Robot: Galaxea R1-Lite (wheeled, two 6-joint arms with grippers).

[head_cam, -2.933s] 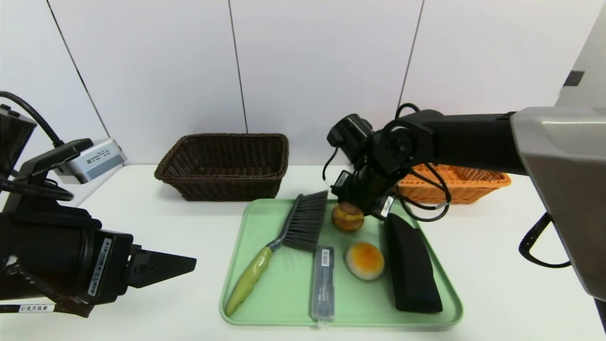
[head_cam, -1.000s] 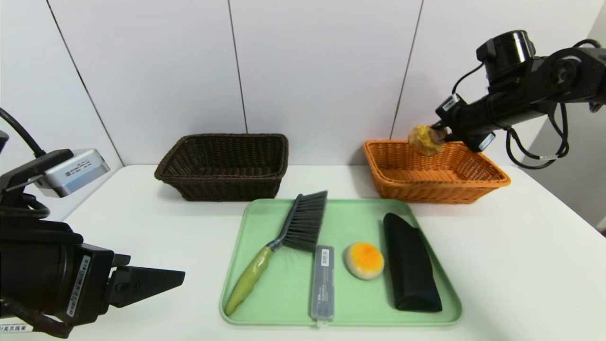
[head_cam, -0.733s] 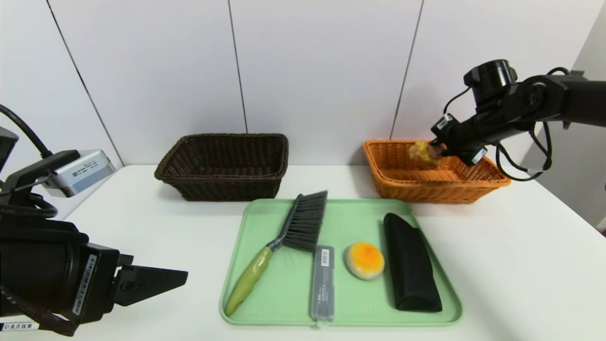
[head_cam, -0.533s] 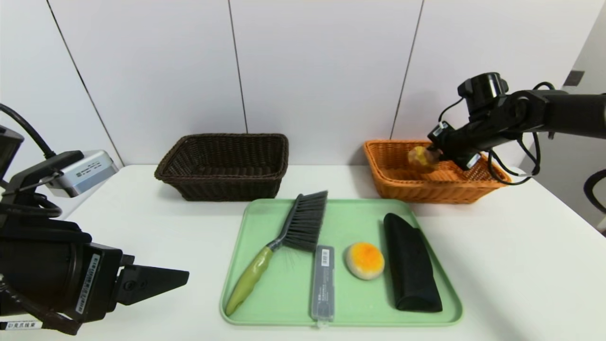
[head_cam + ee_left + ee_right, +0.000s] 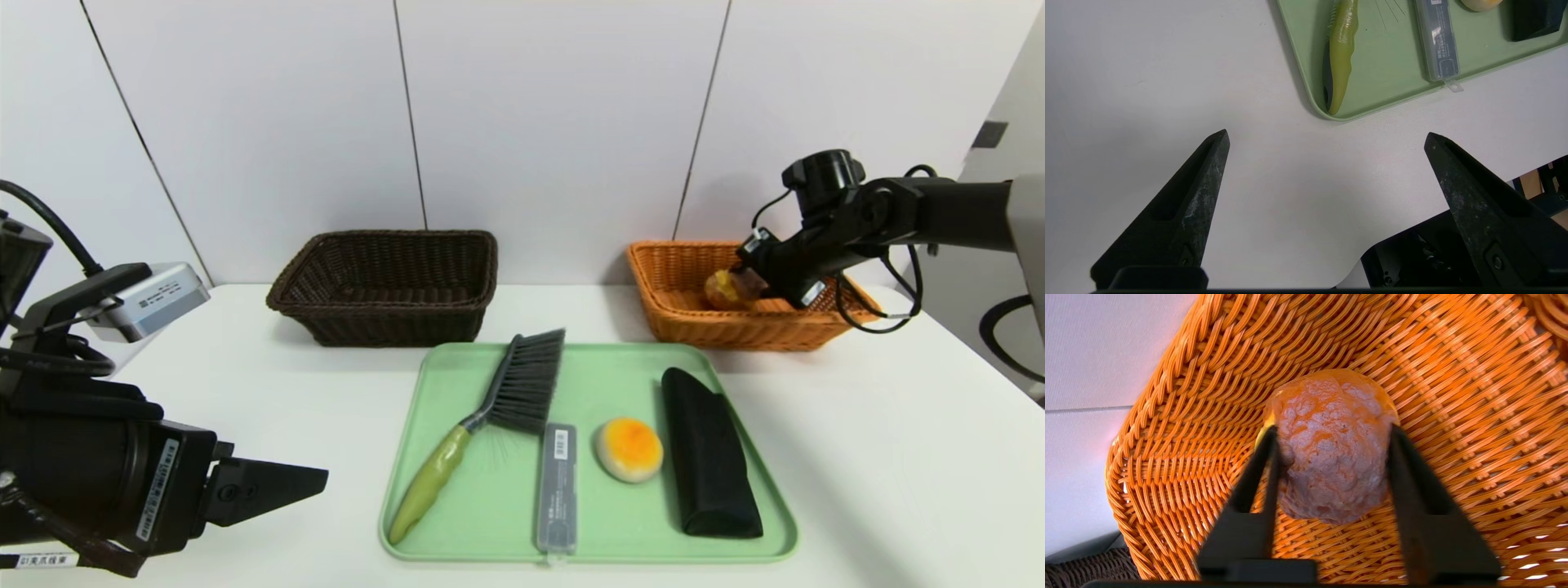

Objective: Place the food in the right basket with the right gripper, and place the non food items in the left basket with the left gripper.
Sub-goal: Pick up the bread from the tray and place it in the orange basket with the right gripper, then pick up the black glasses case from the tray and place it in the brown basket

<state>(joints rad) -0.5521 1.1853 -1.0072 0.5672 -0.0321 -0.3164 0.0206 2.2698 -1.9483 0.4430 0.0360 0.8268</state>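
While the left end effector (image 5: 269, 487) waits spread at the near left of the table (image 5: 898, 457), the right end effector (image 5: 1333, 435) has lowered the cream puff (image 5: 727, 290) into the orange basket (image 5: 759, 331), fingers loosening; bun (image 5: 629, 449) next.

Bright, even overhead light, soft shadows beneath objects, sharp focus, slight wide-angle edge bending.
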